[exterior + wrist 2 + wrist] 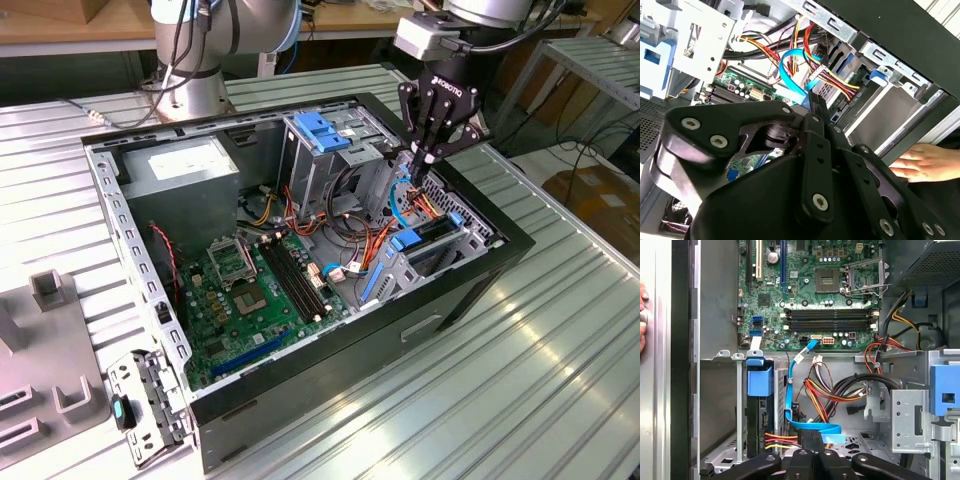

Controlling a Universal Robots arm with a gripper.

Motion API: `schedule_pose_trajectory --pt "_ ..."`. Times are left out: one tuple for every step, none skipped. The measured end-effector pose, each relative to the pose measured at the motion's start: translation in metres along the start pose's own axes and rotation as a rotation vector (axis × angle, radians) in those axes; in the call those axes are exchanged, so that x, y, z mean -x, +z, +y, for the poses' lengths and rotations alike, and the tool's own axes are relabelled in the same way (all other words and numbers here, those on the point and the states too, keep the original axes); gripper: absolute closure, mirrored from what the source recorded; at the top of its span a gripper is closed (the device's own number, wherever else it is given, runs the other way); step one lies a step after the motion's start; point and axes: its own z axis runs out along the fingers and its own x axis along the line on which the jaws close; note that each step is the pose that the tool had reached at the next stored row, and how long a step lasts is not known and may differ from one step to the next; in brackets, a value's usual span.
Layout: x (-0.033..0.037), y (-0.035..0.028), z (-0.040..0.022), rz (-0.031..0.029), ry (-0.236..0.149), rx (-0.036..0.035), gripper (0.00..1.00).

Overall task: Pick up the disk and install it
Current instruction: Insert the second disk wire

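First wrist view puts the black gripper (812, 450) nearest, jaws drawn together on nothing, tips among the thin blue cable (812, 427) and coloured wires (827, 390). Just beside it stands the disk (760, 412), seated on edge in its bay in the computer case (685, 365), blue tab (760, 380) toward the motherboard (815, 295), long axis running away from the camera. Farther off is the tall cage's blue latch (945, 397) (a person's hand (642, 315) rests at the case's outer wall).
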Motion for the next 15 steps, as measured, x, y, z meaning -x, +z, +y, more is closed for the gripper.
schedule_pose_trajectory --pt "0.0004 0.0003 0.0 0.0009 0.0 0.0 0.89" --pt "0.001 0.0011 -0.0001 0.0056 0.0 0.0 0.89" --pt "0.0014 0.0016 -0.0001 0.0076 0.0 0.0 0.89" --pt "0.0017 0.0021 -0.0001 0.01 0.0 0.0 0.89" --pt "0.0021 0.0028 -0.0002 0.0123 0.0 0.0 0.82" --pt "0.0024 0.0032 -0.0002 0.0141 0.0 0.0 0.82" --pt "0.0028 0.0039 -0.0002 0.0162 0.0 0.0 0.82" --pt "0.0031 0.0044 -0.0003 0.0178 0.0 0.0 0.82" --pt "0.0033 0.005 -0.0003 0.0205 0.001 0.0 0.82" --pt "0.0037 0.0059 -0.0004 0.0238 0.001 0.0 0.82" --pt "0.0045 0.0073 -0.0005 0.0297 0.001 0.0 0.82" --pt "0.0048 0.0079 -0.0006 0.0322 0.001 0.0 0.82" --pt "0.0052 0.0086 -0.0006 0.0345 0.001 0.0 0.82" --pt "0.0058 0.0098 -0.0008 0.0383 0.001 0.0 0.75" --pt "0.0065 0.0108 -0.0009 0.0416 0.001 0.0 0.75"
